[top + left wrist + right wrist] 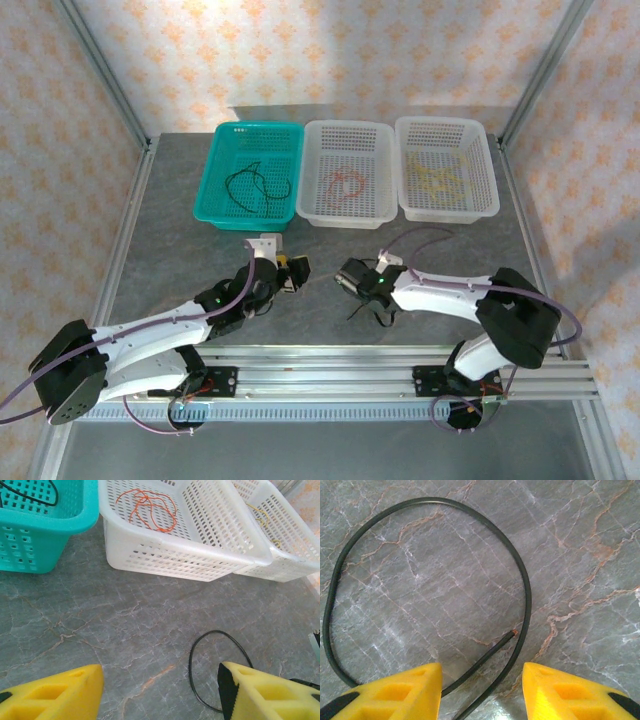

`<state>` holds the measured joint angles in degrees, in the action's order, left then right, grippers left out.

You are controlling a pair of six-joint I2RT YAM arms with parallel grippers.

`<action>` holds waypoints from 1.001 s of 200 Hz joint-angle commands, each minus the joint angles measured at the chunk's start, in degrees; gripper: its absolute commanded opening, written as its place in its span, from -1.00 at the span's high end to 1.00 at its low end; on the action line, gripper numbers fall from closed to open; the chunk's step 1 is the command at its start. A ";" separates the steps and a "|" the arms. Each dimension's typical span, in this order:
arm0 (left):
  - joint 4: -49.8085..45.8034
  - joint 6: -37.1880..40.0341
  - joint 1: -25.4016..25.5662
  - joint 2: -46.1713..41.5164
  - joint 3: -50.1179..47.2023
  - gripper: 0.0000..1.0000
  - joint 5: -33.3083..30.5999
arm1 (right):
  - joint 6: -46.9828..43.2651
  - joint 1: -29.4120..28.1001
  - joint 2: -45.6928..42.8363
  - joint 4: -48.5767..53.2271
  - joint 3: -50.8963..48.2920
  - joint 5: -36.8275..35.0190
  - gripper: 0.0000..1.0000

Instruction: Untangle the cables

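Standing part-open, right fingers [395, 692] straddle the black cable [527, 592]; left fingers [55, 695] empty.

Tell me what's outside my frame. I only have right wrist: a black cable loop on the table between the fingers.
Observer: The left end effector hangs open beside that same loose black cable.
Operator: Any baskets?
Observer: Three on the far side of the table. The green basket holds a second black cable.
Operator: And the other two?
Observer: One cable each: the orange-red cable is in the middle white basket, the yellow cable in the right white basket.
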<state>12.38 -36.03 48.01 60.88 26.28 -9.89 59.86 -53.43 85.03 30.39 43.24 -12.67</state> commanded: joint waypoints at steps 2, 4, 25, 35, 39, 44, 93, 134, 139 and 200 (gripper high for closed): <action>2.30 0.07 0.18 0.17 0.08 -0.26 -1.89 | 0.88 0.80 1.08 1.27 0.97 -2.88 0.08; 2.30 0.08 0.18 0.24 0.15 -0.27 -1.89 | 0.77 0.83 1.16 1.19 0.99 -2.89 0.08; 2.38 0.26 0.18 0.52 0.26 -0.26 -2.06 | 0.31 1.43 1.99 0.51 0.88 -2.78 0.09; 2.30 0.28 0.17 0.76 0.40 -0.26 -2.14 | -0.09 1.91 2.31 -0.04 0.82 -2.66 0.09; 2.30 0.34 0.21 0.79 0.51 -0.26 -2.11 | -0.24 2.12 2.43 -0.27 0.80 -2.71 0.09; 2.38 0.36 0.16 0.85 0.57 -0.26 -2.04 | -0.42 2.29 2.54 -0.62 0.71 -2.70 0.09; 2.16 0.61 0.16 1.33 0.94 -0.27 -1.93 | -2.06 4.12 3.71 -2.65 0.43 -2.54 0.09; 1.94 0.83 0.22 1.68 1.30 -0.26 -2.05 | -3.16 4.63 6.10 -3.61 0.70 -1.15 0.14; 1.94 0.83 0.23 1.67 1.31 -0.26 -2.06 | -3.26 4.56 6.38 -3.60 0.78 -0.96 0.15; 1.86 0.83 0.16 1.89 1.49 -0.26 -2.42 | -2.99 4.57 6.73 -3.98 -0.09 -0.61 0.43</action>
<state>13.15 -35.99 48.01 62.28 26.30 -10.79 56.66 -49.12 90.02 27.35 43.90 -13.13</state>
